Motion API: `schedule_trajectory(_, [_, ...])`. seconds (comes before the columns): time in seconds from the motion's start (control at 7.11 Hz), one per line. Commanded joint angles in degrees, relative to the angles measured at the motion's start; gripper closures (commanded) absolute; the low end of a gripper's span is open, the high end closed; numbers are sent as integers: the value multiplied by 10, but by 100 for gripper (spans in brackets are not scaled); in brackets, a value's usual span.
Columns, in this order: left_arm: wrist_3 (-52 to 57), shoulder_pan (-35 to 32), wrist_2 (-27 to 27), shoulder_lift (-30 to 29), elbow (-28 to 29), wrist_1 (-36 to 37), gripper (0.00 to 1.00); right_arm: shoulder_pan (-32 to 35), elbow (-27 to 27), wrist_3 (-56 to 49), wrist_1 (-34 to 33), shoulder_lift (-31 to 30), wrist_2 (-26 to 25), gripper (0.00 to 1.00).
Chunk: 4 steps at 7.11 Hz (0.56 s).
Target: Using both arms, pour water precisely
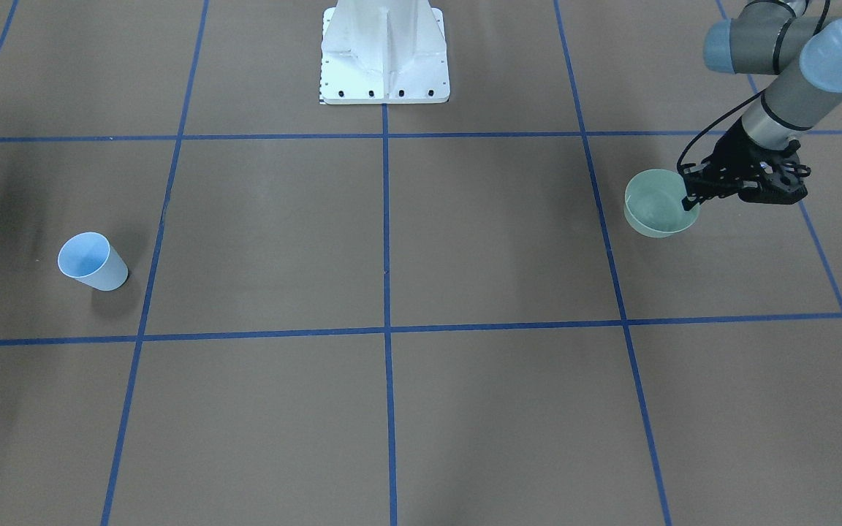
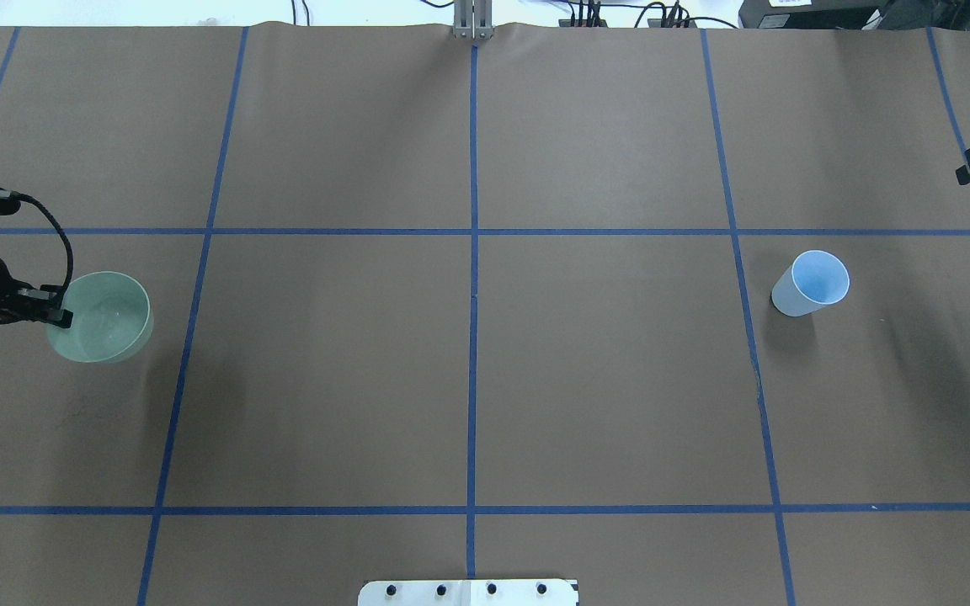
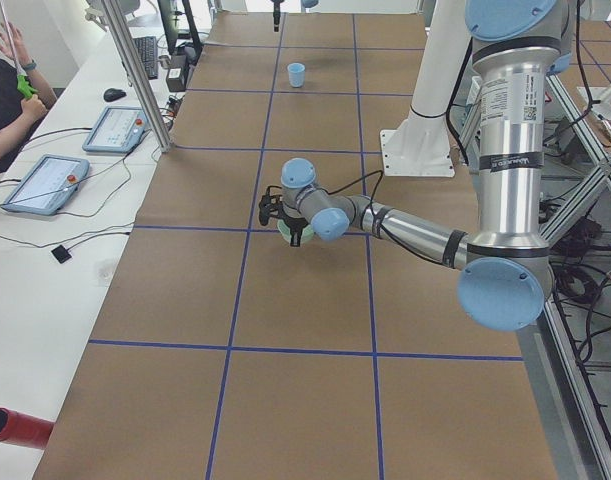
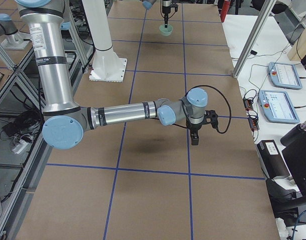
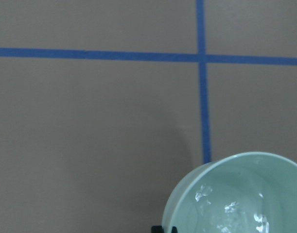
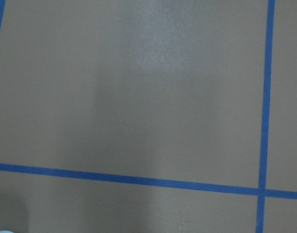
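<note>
Where the left arm [image 1: 794, 95] reaches in low, the left fingers [image 2: 47, 316] are clamped on the rim of the green bowl [image 1: 656, 212]. The bowl sits upright with its mouth open upward, right beside those fingers, and the left wrist view shows bright glints on its inner floor. Whether it rests on the desk [image 1: 465, 241] or hangs just above it I cannot tell. The blue cup [image 1: 92, 261] stands upright and alone at the other end of the desk, well apart from the left fingers. The right arm [image 4: 122, 115] stretches out level, and the right fingers [image 4: 194, 139] point straight down over the desk. Whether they are apart or together I cannot tell.
</note>
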Motion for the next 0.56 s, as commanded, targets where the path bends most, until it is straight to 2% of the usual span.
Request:
schedule_trajectory(0.0, [-15,-1,-2,2,78,-90,100,0,1,0,0,-1,-2,0])
schedule_trajectory(0.14, [-74,2,-2,-10,103,-137,100,0,-1,0,0,0,-5,0])
schedule_trajectory(0.28, [-98,2,-2,-21,110,-147,100,0,-3,0,-1,1,-6,0])
schedule_trajectory(0.42, [-97,2,-2,-22,110,-148,61,0,-4,0,-1,0,-7,0])
